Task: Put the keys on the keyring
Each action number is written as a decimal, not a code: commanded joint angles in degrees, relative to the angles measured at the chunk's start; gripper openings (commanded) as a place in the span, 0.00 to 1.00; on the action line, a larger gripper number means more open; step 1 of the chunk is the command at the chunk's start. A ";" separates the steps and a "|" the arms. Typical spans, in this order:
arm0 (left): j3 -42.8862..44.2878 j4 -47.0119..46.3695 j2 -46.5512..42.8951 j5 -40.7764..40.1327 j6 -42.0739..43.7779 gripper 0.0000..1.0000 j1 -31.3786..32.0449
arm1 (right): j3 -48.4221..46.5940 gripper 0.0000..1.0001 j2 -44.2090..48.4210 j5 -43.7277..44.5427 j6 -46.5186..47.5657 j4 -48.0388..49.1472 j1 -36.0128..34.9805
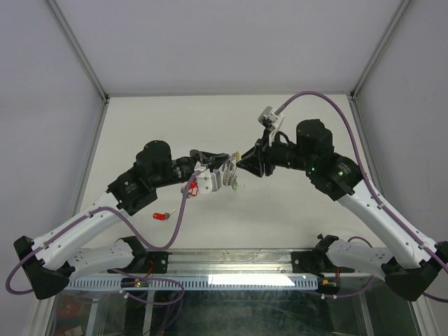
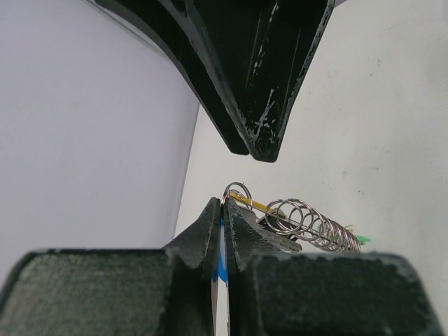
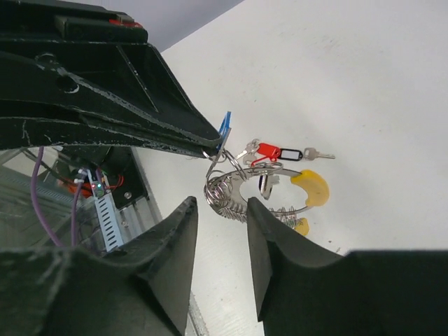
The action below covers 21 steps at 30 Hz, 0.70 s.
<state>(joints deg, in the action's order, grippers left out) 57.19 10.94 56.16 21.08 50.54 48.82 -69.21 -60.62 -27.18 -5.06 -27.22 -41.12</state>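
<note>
My left gripper (image 1: 215,175) is shut on a blue-tagged key (image 2: 222,260), whose blue tag (image 3: 225,124) pokes out at its fingertips. A thin silver keyring (image 2: 238,193) stands right at those tips. From it hangs a bunch of wire rings (image 2: 316,225) on a curved metal band with yellow ends (image 3: 312,187). My right gripper (image 3: 221,208) faces the left one (image 2: 222,204), open, its fingers (image 2: 259,105) just short of the rings (image 3: 225,193) and holding nothing. A red-tagged key (image 1: 162,216) lies on the table; in the right wrist view it (image 3: 269,150) sits beside a dark tag (image 3: 290,152).
White table (image 1: 294,224) with grey walls on three sides. A metal rail with wiring (image 1: 231,269) runs along the near edge between the arm bases. Purple cables loop from both arms (image 1: 329,105).
</note>
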 commanded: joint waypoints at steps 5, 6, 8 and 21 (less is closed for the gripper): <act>2.35 -4.54 -0.04 -2.60 -2.45 0.00 0.33 | 5.68 0.43 7.99 10.43 2.16 10.46 -0.21; 2.82 -4.53 0.38 -3.38 -4.10 0.00 0.31 | 6.44 0.43 8.54 11.23 2.16 11.04 -0.19; 4.07 -3.85 1.11 -4.91 -6.42 0.00 0.31 | 7.73 0.43 9.29 13.32 2.11 11.86 -0.21; 11.86 -2.15 6.06 -16.65 -25.62 0.00 0.36 | 19.39 0.38 12.24 14.05 4.03 27.92 -0.35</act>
<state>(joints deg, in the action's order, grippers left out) 64.69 11.99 61.87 10.22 33.91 48.82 -52.12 -50.87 -13.69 -3.01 -10.55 -41.15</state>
